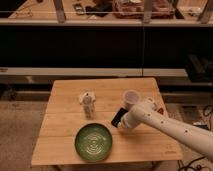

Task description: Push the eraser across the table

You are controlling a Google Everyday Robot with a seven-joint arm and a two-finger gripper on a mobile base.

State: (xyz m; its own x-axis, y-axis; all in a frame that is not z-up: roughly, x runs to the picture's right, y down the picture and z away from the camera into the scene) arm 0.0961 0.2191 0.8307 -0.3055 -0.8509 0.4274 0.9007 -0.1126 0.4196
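Eraser point(118, 118): black slab, tilted, mid-table point(65, 107), just right of the green plate point(93, 142). Gripper point(125, 121), fingers closed, sits against its right edge, apparently mid-push. Most of the run across the planks looks still undone.

Warm, dim indoor light fell on the table point(65, 107); the background stayed dark, and the whole view was soft and blurred.

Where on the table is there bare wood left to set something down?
The light wooden table is bare along its left side, left of the small white bottle and round green plate, and along the far edge. Crowded mid-right: the flat black eraser, white cup and shut claw.
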